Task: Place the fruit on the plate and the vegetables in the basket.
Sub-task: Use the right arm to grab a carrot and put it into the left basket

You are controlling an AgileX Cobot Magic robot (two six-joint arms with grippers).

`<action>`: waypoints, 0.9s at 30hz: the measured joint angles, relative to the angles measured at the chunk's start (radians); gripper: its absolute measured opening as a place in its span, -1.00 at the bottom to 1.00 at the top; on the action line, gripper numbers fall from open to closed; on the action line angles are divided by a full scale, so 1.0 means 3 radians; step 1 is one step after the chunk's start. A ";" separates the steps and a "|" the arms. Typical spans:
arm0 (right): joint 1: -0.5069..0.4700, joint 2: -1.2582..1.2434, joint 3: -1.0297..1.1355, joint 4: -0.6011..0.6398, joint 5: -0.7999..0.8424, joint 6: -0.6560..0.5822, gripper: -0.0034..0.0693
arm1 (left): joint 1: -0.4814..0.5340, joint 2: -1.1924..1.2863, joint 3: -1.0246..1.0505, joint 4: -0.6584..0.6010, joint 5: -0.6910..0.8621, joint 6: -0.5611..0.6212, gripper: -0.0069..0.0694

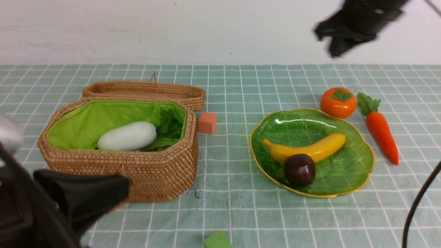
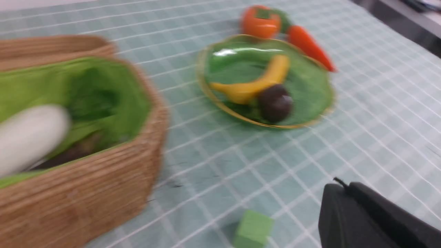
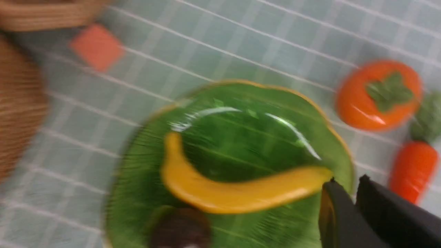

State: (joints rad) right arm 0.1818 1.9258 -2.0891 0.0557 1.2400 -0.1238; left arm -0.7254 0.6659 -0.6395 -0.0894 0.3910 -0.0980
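Observation:
The green plate (image 1: 358,165) holds a yellow banana (image 1: 310,148) and a dark purple mangosteen (image 1: 299,169). An orange persimmon (image 1: 338,102) and a carrot (image 1: 380,130) lie on the cloth just beyond the plate's right side. In the open wicker basket (image 1: 155,172) rests a white radish (image 1: 127,136) on the green lining. My left gripper (image 1: 125,186) hovers high in front of the basket, shut and empty. My right gripper (image 1: 327,43) is raised high above the persimmon; in the right wrist view, the right gripper (image 3: 345,181) has its jaws almost together with nothing between them.
The basket's lid (image 1: 144,90) lies behind the basket. A pink cube (image 1: 207,122) sits between basket and plate. A green cube (image 1: 217,241) lies at the table's near edge. A black cable (image 1: 418,203) hangs at the right.

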 joint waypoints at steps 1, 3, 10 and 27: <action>-0.0227 0.0052 0.0140 -0.0054 0.0003 0.0102 -0.64 | -0.0111 0.0000 0.0000 -0.0275 -0.0009 0.0376 -0.85; -0.0530 0.0173 0.0330 -0.0048 0.0007 0.0170 -0.57 | -0.0236 0.0000 0.0000 -0.0564 -0.0011 0.0763 -0.85; -0.1116 0.0768 0.0530 0.0360 -0.0350 0.0062 0.07 | -0.0410 0.0000 0.0000 -0.1221 -0.0137 0.1353 -0.85; -0.1169 0.1332 0.0503 0.0585 -0.0958 -0.0190 -0.04 | -0.0411 0.0000 0.0000 -0.1288 -0.0484 0.1379 -0.85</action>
State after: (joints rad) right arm -0.1689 2.3254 -1.9382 0.2312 0.9527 -0.1807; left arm -0.8486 0.6659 -0.6395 -0.4759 0.2458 0.3159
